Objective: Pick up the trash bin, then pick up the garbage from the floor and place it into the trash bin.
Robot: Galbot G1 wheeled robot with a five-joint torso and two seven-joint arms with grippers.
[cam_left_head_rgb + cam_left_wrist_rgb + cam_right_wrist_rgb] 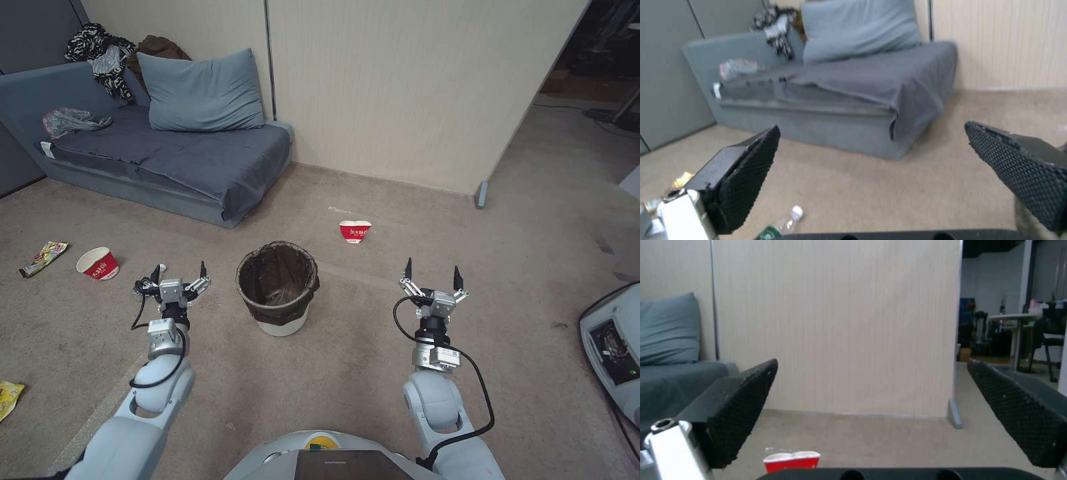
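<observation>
The trash bin [278, 288], a white bucket lined with a dark brown bag, stands upright on the carpet straight ahead between my arms. My left gripper [180, 272] hovers open just left of the bin, holding nothing. My right gripper [432, 273] hovers open well to the bin's right. Garbage lies scattered: a crushed red-and-white cup [355, 231] beyond the bin, also in the right wrist view [791, 461]; another red-and-white cup [98, 263] on its side at the left; a multicoloured wrapper [44, 257]; a yellow wrapper [9, 397]; a small clear green-labelled bottle [782, 226].
A grey sofa bed [160, 160] with a pillow, clothes and a translucent plastic bag sits at the back left. A beige partition wall [413, 87] runs behind, ending at a foot [481, 194]. A white device [617, 350] sits at the right edge.
</observation>
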